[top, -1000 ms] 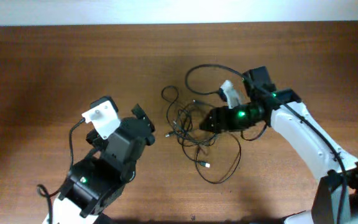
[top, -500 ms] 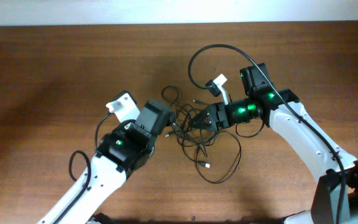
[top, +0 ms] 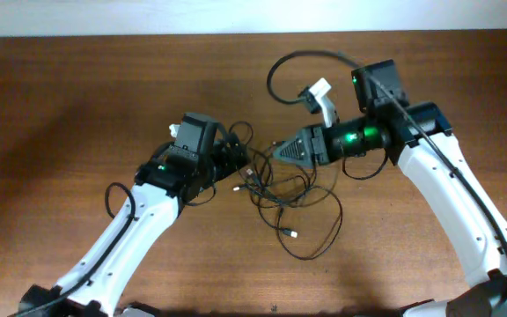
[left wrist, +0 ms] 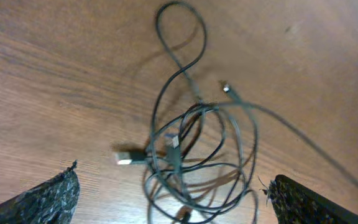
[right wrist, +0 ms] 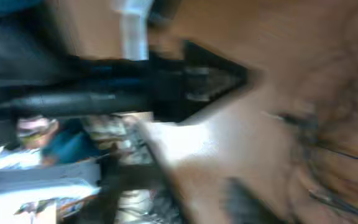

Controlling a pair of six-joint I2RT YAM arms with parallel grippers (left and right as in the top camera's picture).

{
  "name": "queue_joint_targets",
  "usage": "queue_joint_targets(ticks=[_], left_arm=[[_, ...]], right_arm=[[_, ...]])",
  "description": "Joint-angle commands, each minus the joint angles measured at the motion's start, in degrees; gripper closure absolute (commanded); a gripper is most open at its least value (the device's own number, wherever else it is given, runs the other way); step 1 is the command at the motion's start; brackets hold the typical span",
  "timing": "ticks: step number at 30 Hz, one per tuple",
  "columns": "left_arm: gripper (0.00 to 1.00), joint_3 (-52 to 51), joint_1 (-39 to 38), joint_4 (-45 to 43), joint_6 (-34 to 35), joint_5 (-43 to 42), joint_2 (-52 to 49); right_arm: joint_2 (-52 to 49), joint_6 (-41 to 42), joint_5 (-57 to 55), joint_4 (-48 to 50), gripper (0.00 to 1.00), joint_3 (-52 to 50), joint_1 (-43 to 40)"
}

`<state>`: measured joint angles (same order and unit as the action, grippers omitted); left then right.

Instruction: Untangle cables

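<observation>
Loosely, thin black cables (top: 269,187) loop in a tangle stretched toward the near edge of the wooden table (top: 77,106), my left gripper (top: 234,164) spread wide, my right gripper (top: 276,151) partly open.

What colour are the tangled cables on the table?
The cables are black; clearest in the left wrist view.

surface: wooden table (top: 77,106) | on it: black cables (left wrist: 178,160) (tangled, loops overlapping) near centre
</observation>
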<state>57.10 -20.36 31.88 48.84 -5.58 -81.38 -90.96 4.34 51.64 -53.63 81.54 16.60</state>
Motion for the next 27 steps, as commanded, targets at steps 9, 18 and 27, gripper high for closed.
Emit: queue_joint_targets(ticks=[9,18,27], left_arm=[[0.01,0.33,2.91,0.22,-3.52,-1.51,-0.24],[0.01,0.33,2.91,0.02,-3.52,-1.49,-0.24],[0.01,0.33,2.91,-0.22,-3.5,-1.53,-0.24]], right_arm=[[-5.44,13.14,-52.76,-4.44,0.08,-6.58,-5.64],[-22.08,15.69,-56.39,1.97,0.39,-7.78,-2.91],[-25.57,18.86,-53.77,13.77,0.96,-16.15,-1.25]])
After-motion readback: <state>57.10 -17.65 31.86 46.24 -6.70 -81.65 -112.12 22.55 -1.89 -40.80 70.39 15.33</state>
